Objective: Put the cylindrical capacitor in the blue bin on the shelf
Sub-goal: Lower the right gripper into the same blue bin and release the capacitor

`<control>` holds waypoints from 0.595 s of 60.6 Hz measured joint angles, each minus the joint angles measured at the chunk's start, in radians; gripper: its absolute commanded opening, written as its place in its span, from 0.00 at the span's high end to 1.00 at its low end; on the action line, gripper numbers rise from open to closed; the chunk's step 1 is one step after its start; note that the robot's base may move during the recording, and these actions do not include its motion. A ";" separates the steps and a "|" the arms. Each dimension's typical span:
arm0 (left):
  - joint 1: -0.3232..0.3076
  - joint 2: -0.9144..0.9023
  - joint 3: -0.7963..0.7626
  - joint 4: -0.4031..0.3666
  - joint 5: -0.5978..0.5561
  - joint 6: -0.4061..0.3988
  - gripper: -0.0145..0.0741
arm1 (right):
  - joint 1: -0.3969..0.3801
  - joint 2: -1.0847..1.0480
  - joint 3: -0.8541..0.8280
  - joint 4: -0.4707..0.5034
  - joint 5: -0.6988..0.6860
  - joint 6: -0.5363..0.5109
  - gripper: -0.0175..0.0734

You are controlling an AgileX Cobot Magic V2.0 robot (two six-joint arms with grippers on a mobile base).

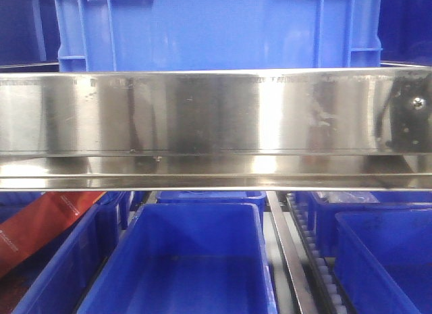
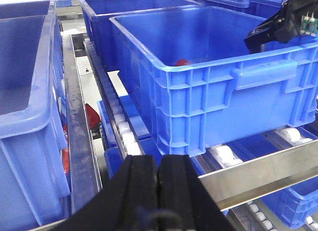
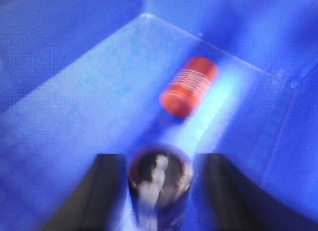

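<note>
In the right wrist view, the dark brownish cylindrical capacitor (image 3: 160, 184) is blurred between the two fingers of my right gripper (image 3: 161, 157). Blue shows on both sides of it, so the jaws stand open and apart from it. Below lies the floor of the blue bin (image 3: 89, 107). The left wrist view shows that bin (image 2: 218, 87) sitting on the shelf rollers, with my right arm (image 2: 278, 25) reaching over its far rim. My left gripper (image 2: 159, 166) is shut on nothing, in front of the bin's near corner. The shelf's shiny steel rail (image 1: 216, 111) crosses the front view.
A red cylinder (image 3: 189, 85) lies on its side on the bin floor beyond the capacitor. More blue bins (image 2: 30, 92) stand to the left and behind, and others (image 1: 196, 260) on the lower tier. White roller tracks (image 2: 121, 126) run between them. A red object (image 1: 40, 226) sits lower left.
</note>
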 measured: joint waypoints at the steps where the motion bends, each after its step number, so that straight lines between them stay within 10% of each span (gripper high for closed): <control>1: 0.000 0.000 0.000 0.000 0.000 0.000 0.96 | 0.000 0.000 0.000 0.000 0.000 0.000 0.24; 19: 0.000 0.000 0.000 0.000 0.000 0.000 0.96 | 0.000 -0.015 0.000 0.000 0.004 -0.002 0.38; 36: 0.000 0.000 0.000 0.000 0.000 0.000 0.96 | -0.010 -0.167 0.000 0.002 -0.008 -0.002 0.85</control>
